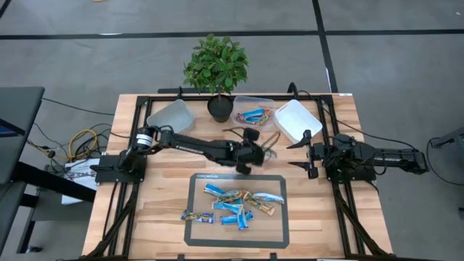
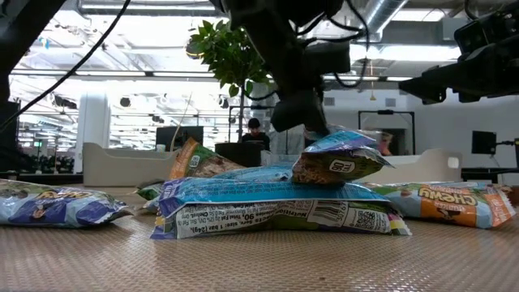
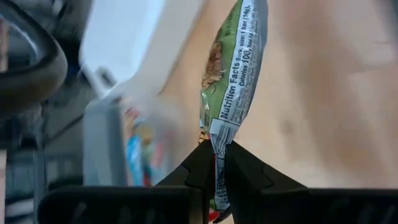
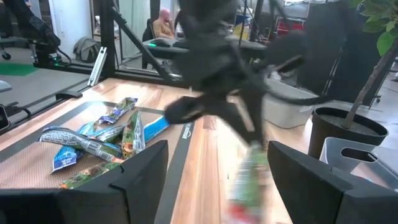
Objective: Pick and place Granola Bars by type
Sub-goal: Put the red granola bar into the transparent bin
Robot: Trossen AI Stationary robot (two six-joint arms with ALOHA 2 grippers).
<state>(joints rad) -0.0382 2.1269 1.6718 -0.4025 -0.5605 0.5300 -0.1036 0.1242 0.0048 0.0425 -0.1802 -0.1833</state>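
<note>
Several granola bars (image 1: 233,205) in blue, green and tan wrappers lie piled on a dark-framed mat (image 1: 194,225); the low view shows the pile (image 2: 268,199) close up. My left gripper (image 1: 252,152) hovers beyond the mat's far edge, shut on a green-wrapped bar (image 3: 233,81). More bars (image 1: 255,114) lie in the middle clear bin. My right gripper (image 1: 308,152) waits open near the table's right side, touching nothing; its fingers (image 4: 140,177) frame the blurred left gripper (image 4: 245,134). My left gripper pinches the green bar between its two fingers (image 3: 196,168) by one end, at the strip with the barcode (image 3: 219,146). The bar is lifted clear of the table. In the right wrist view it hangs blurred below the fingers (image 4: 249,180).
Three bins stand along the far side: left (image 1: 170,116), middle (image 1: 243,101), right (image 1: 297,119). A potted plant (image 1: 216,69) stands between the left and middle bins. A black frame (image 1: 138,98) borders the wooden table. A person (image 4: 165,25) sits in the room beyond.
</note>
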